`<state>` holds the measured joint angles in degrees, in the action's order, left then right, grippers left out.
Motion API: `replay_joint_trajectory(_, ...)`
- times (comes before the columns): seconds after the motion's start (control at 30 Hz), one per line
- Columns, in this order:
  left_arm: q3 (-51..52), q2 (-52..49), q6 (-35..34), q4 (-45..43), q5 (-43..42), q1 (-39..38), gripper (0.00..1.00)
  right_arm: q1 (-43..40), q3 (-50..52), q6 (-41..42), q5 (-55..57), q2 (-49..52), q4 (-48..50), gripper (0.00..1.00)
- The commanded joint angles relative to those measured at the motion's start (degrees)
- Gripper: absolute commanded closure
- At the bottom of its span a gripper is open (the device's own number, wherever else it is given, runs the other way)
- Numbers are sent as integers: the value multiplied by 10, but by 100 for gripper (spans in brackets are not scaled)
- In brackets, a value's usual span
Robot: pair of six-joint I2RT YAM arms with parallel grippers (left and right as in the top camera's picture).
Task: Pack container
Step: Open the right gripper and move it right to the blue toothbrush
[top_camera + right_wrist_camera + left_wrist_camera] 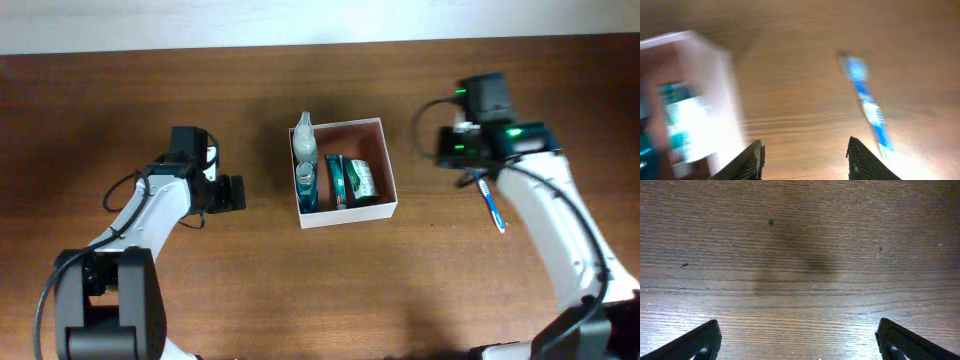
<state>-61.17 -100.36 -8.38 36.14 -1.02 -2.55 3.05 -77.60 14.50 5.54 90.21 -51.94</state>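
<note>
One loose item: slim blue-and-white plastic toothbrush (493,207), lying right of the square white-walled, reddish-brown-floored container (350,214) mid-table.
Nearer arm: your right gripper (805,146), fingers spread, empty; the brush is just beside them, running lengthwise ahead.
Your left gripper (797,330): spread wide, empty.

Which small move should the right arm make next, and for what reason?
Probably shift the right gripper sideways over the blue toothbrush and lower it onto the handle. Its jaws stand apart with nothing between them, and the toothbrush lies on the table outside the container, off to one side of the gripper in the wrist view.
</note>
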Motion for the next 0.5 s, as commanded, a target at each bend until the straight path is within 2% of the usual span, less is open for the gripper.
replay_joint_trajectory(0.0,3,-5,-1,-1,4,1,1,-68,13,-28,9,5,-5,53)
replay_joint_trajectory(0.07,3,-5,-1,-1,4,1,1,-102,21,-50,9,10,-5,53)
replay_joint_trajectory(0.3,3,-5,-1,-1,4,1,1,-161,24,-74,-21,44,12,33)
replay_joint_trajectory(0.47,3,-5,-1,-1,4,1,1,-163,24,-83,-29,85,14,31)
